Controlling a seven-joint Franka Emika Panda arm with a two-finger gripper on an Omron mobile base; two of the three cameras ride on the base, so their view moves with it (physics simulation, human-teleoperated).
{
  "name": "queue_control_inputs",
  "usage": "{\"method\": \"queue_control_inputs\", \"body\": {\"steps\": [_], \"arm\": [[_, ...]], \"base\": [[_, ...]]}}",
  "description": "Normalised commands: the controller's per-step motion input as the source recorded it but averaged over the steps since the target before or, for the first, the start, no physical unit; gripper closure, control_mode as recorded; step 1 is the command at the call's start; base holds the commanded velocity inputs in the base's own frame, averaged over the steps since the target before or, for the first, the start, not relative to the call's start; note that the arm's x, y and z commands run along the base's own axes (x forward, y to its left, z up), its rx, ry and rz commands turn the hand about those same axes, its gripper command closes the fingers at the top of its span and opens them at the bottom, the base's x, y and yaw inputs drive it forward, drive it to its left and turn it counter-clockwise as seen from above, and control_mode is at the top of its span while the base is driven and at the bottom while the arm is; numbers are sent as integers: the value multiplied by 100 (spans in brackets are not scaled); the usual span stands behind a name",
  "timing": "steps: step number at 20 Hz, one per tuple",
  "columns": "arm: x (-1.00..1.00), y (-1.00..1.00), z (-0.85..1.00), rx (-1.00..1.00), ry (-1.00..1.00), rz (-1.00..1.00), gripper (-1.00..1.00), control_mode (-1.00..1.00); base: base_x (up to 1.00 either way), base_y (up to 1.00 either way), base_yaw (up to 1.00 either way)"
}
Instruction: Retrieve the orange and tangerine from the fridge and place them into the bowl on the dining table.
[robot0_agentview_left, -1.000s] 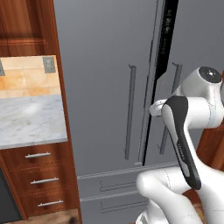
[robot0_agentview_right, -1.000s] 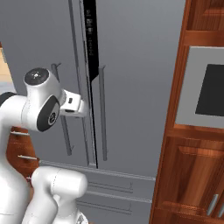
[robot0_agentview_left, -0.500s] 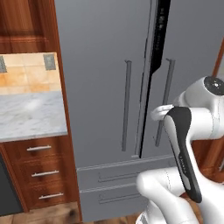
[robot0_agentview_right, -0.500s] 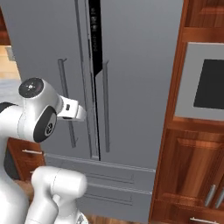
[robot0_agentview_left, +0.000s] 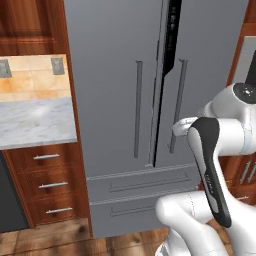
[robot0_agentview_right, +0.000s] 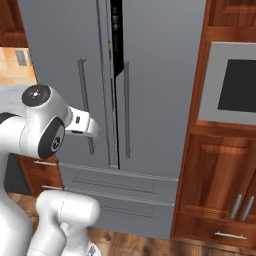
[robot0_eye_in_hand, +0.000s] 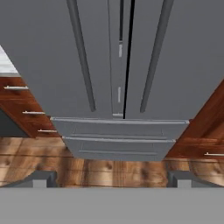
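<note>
Fridge sits dead ahead, tall grey double-door unit, two drawers at the bottom. Right door looks shut: dark trim runs down the centre seam in both base views and the hand view. Left door reads flush.

Claw is spread wide, holding nothing; its two tips sit far apart at the bottom of the hand view, aimed at the lower doors and wood floor. It is well clear of either handle.

Orange and tangerine are presumably inside; can't see them, nor the bowl.

Handling call: door is rigid and heavy-ish, swings on a hinge, so pull along an arc, not straight back. Right bar handle is the grab point: long, slim, smooth, likely slippery, so clamp across it mid-height and square to the bar. Left bar handle is the twin if the other door is needed.

Marble counter with wooden drawers stands to the left, wall oven to the right. Neither is in the way.
</note>
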Motion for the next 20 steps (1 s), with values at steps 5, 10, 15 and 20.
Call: {"method": "queue_control_inputs", "body": {"steps": [5, 10, 15, 20], "arm": [[0, 0, 0, 0, 0, 0, -100, 100], [7, -25, 0, 0, -7, 0, -100, -100], [36, -48, 0, 2, -4, 0, -100, -100], [78, -15, 0, 2, 0, 0, -100, -100]], "base": [[-40, -1, 0], [0, -3, 0], [0, 0, 0], [0, 0, 0]]}}
